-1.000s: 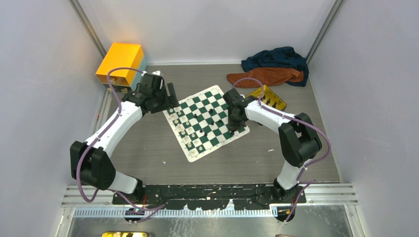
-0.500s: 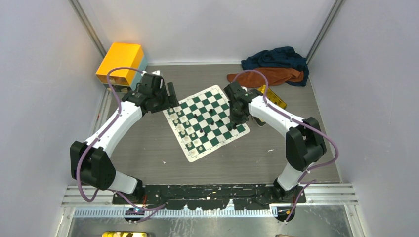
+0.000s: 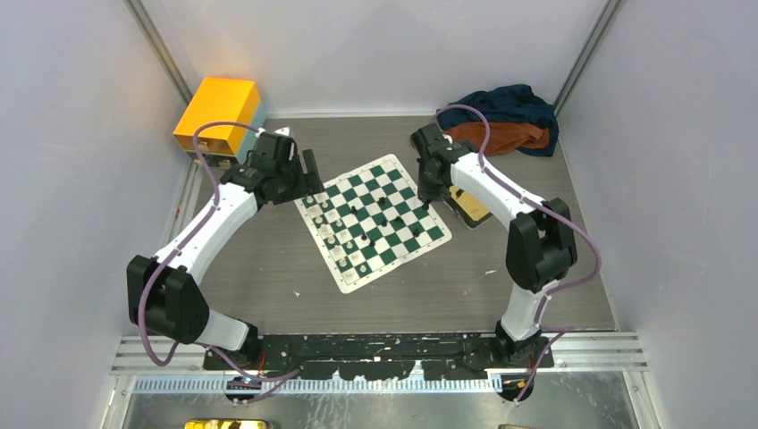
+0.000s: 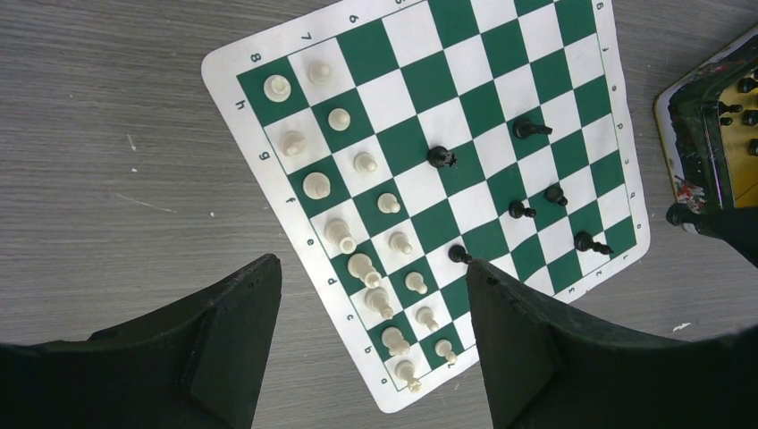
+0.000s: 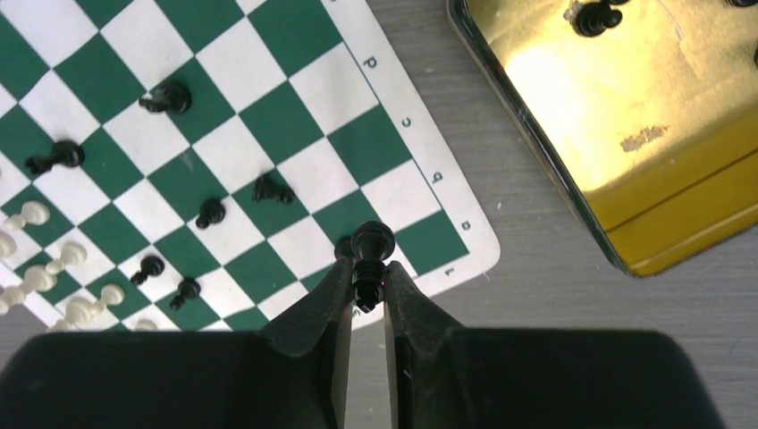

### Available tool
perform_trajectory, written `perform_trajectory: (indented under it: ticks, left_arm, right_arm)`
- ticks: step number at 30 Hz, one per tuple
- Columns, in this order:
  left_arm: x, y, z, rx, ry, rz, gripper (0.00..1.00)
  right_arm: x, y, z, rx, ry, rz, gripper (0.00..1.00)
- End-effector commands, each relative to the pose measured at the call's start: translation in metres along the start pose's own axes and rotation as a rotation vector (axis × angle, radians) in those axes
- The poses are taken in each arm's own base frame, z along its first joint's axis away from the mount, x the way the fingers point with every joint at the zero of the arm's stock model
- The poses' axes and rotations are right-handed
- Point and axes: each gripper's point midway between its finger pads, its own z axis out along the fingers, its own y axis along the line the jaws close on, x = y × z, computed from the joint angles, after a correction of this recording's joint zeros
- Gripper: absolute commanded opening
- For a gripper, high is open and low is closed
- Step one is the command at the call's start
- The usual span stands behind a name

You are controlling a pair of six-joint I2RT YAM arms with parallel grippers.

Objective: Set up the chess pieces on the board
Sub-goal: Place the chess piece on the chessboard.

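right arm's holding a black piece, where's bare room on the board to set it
Bare: the board squares along the lettered edge beside the gold tin. Crowded: cream pieces fill the two opposite rows; black pieces dot the middle.

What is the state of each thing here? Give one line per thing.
board, lying flat.
white pieces, lined up in two rows along one edge.
black pieces, scattered on the board, not in rows.
right fingers, shut on the held black piece.
left fingers, open, empty.
gold tin, open, several black pieces inside.
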Motion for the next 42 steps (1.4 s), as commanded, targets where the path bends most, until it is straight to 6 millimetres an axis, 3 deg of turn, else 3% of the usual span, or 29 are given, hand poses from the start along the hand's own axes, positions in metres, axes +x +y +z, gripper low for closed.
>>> perform_trajectory:
  ticks: [1,10,20,38,42]
  left_arm:
    - [-0.023,-0.011,-0.009,0.039,-0.069,0.008,0.76]
    - [-0.024,-0.013,-0.005,0.043,-0.067,0.013,0.76]
    - [-0.024,-0.013,-0.001,0.047,-0.066,0.007,0.76]
    - [-0.024,-0.011,0.003,0.038,-0.060,0.002,0.76]
    - [-0.023,-0.011,0.005,0.039,-0.055,0.000,0.76]
  right_arm:
    - [-0.025,0.011,0.010,-0.022,-0.031,-0.001,0.03]
    - [-0.040,0.023,0.042,-0.021,0.003,-0.007,0.02]
    - [-0.039,0.029,0.064,-0.026,0.041,-0.011,0.02]
    - [-0.041,0.030,0.084,-0.027,0.071,-0.008,0.03]
    - [-0.039,0.029,0.086,-0.030,0.077,-0.007,0.07]
